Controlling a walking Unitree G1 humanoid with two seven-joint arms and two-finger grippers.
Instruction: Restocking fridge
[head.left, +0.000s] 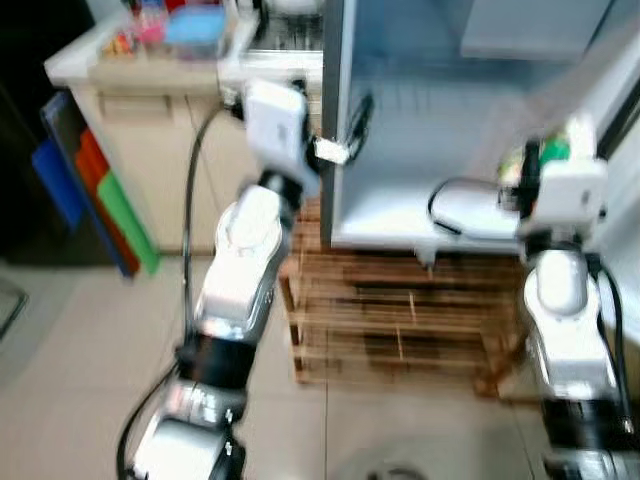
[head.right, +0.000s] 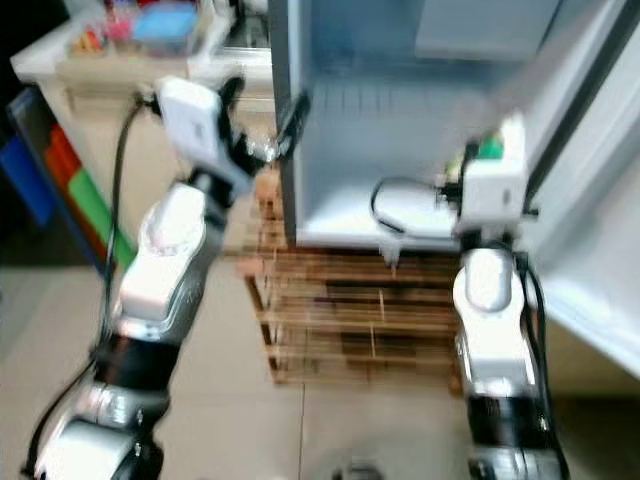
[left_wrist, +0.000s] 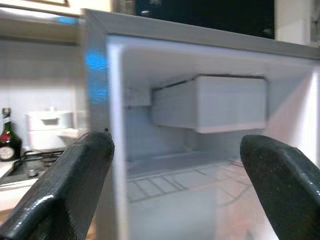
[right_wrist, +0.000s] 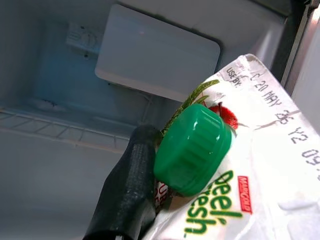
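Two grippers reach toward the open fridge (head.left: 400, 210): the right gripper (right_wrist: 150, 190) pinches a green-capped juice carton (right_wrist: 240, 200) near its front edge; the left gripper (left_wrist: 175, 185), fingers spread, faces the fridge's side wall edge.

White carton (right_wrist: 260, 165), green cap (right_wrist: 194, 149), white fridge (head.left: 420, 150).

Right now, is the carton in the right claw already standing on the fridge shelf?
No, the right claw holds the carton with its green cap in the air before the open fridge.
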